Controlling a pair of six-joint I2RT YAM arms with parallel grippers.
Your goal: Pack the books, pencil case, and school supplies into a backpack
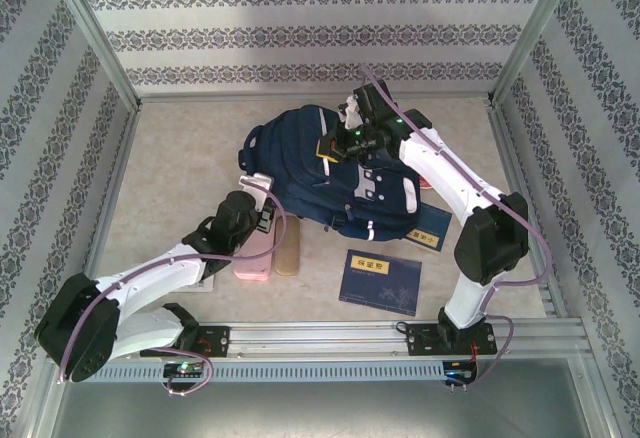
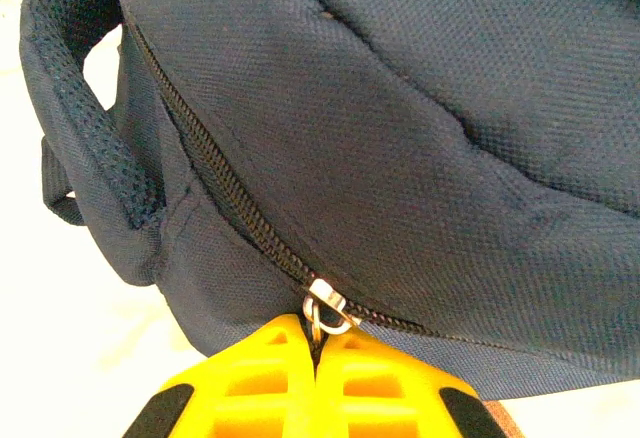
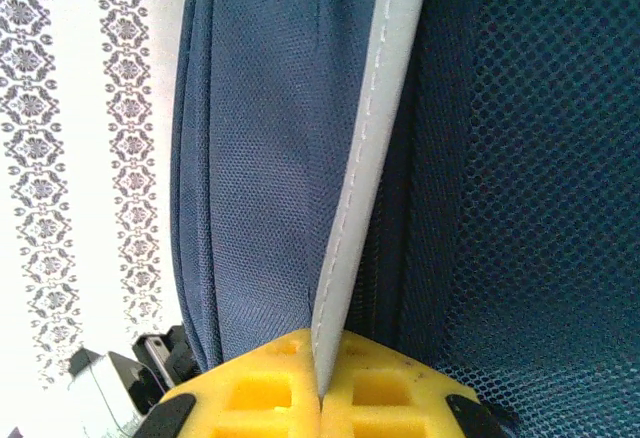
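The dark navy backpack [image 1: 330, 173] lies flat mid-table. At its near-left edge my left gripper [image 1: 263, 220] is shut on the metal zipper pull [image 2: 322, 310], its yellow fingertips [image 2: 270, 358] pressed together on the ring below a closed zipper [image 2: 220, 183]. On the backpack's far top, my right gripper [image 1: 350, 143] is shut on a pale grey trim strip [image 3: 350, 248] of the backpack [image 3: 260, 158]. One thin navy book [image 1: 380, 281] lies flat in front. A second navy book [image 1: 432, 226] sticks out from under the backpack's right side. A pink pencil case [image 1: 254, 255] lies by the left arm.
A tan flat item [image 1: 288, 250] lies beside the pencil case. Something red [image 1: 425, 180] peeks out right of the backpack, behind the right arm. A white item [image 1: 205, 281] shows under the left arm. Patterned walls and metal posts enclose the table [image 1: 180, 168].
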